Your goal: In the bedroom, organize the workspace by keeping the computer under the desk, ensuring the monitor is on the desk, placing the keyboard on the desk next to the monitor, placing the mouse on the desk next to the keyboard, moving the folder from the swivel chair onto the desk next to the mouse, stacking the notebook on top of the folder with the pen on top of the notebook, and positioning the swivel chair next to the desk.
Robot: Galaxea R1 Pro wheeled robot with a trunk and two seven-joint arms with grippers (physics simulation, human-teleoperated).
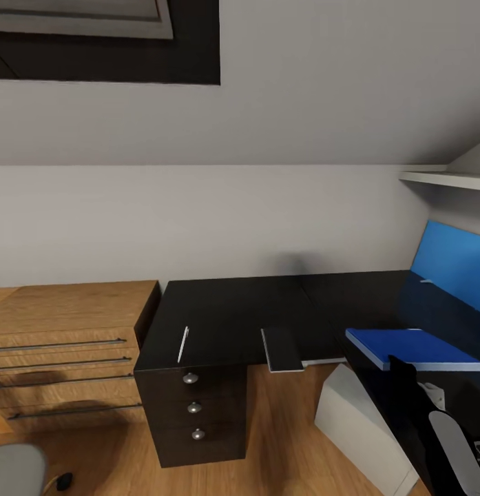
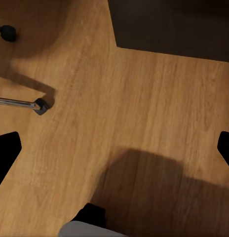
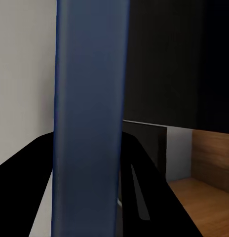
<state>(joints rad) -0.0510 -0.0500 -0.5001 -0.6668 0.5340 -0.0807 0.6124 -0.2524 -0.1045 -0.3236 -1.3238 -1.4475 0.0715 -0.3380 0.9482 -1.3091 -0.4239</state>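
Folder job looks about halfway there. My right fingers [image 3: 90, 197] are clamped on the blue folder [image 1: 412, 348], which in the head view is flat over the front edge of the black desk [image 1: 233, 317], on the right-hand wing; I can't tell if it's resting yet. My left fingers [image 2: 114, 148] are spread apart, holding nothing, hanging over the wood floor [image 2: 144, 108].

On the desk so far: a thin white pen [image 1: 183, 344] near the left front corner, and a flat dark grey thing I take for the notebook [image 1: 282, 349], poking over the front edge. The grey computer [image 1: 363, 427] sits on the floor under the desk. So stacking notebook and pen is left, plus pushing the chair [image 1: 16, 468] in; its seat is at the lower left. I can make out keyboard keys at the lower right edge, and what looks like a white mouse by my right gripper.

Room: sloped grey ceiling, skylight [image 1: 105, 38], wooden drawer unit [image 1: 67, 344] touching the desk's left end.
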